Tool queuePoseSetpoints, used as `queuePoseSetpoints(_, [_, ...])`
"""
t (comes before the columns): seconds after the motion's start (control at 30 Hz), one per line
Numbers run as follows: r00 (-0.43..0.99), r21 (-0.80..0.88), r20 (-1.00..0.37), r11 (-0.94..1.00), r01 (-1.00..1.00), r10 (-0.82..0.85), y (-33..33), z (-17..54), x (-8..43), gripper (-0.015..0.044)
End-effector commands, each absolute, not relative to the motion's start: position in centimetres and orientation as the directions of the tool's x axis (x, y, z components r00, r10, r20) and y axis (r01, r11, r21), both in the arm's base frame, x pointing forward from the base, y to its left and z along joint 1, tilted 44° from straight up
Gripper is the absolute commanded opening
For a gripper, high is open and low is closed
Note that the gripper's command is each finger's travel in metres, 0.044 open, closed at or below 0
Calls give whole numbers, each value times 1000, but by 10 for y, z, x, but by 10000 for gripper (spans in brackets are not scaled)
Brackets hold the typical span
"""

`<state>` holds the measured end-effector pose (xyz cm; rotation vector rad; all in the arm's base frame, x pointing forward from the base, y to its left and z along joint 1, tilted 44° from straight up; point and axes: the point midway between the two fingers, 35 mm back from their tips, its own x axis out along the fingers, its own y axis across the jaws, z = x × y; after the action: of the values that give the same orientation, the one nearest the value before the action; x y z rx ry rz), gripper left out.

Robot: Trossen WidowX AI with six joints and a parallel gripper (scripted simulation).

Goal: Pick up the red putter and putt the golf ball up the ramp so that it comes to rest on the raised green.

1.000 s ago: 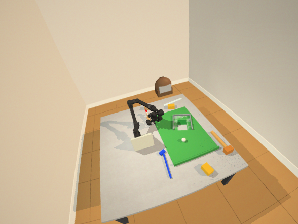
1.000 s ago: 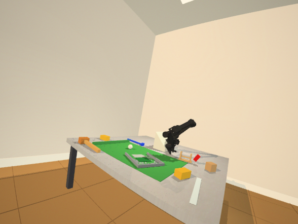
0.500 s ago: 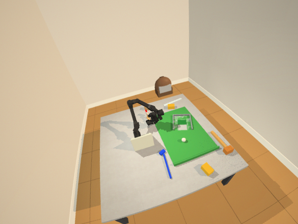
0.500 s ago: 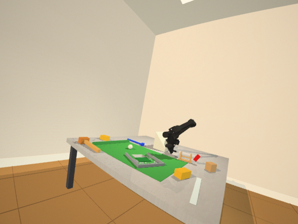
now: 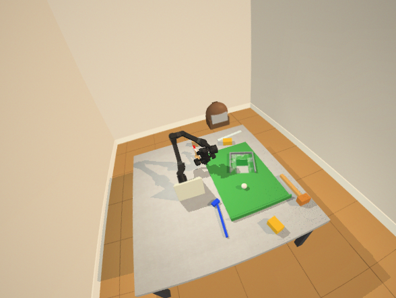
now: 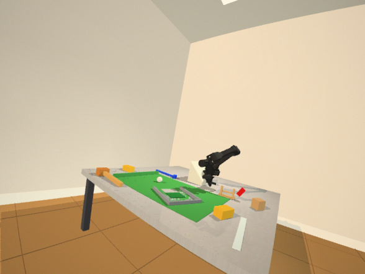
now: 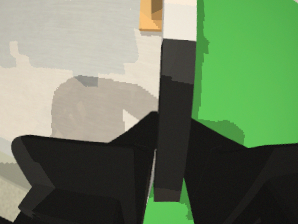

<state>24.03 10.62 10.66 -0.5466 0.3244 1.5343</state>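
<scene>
One gripper point(image 7: 166, 196), clamped on putter point(image 7: 174, 116) grip beside mat point(image 5: 252, 192). Risk: red head snags its wooden stand point(image 6: 227, 192) on lifting.

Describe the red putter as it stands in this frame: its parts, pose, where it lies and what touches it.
The red putter has a small red head at one end and a slim shaft that runs pale, then dark at the grip. It lies low along the edge of the green mat, its shaft passing across a small wooden rack, head pointing away from the arm. The gripper is shut on the dark grip end, a finger on each side. It has not yet left the table.
</scene>
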Motion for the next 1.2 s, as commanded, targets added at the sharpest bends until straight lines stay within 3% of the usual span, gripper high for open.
queuePoseSetpoints(0.0, [36,-136,-529,-43,-990,848,93,118,243,0])
queuePoseSetpoints(0.6, [37,-130,-526,-37,-991,850,49,164,236,0])
queuePoseSetpoints(0.9, [64,168,-581,196,-966,812,7,134,252,0])
queuePoseSetpoints(1.17, [79,416,-626,418,-807,776,-35,102,258,0])
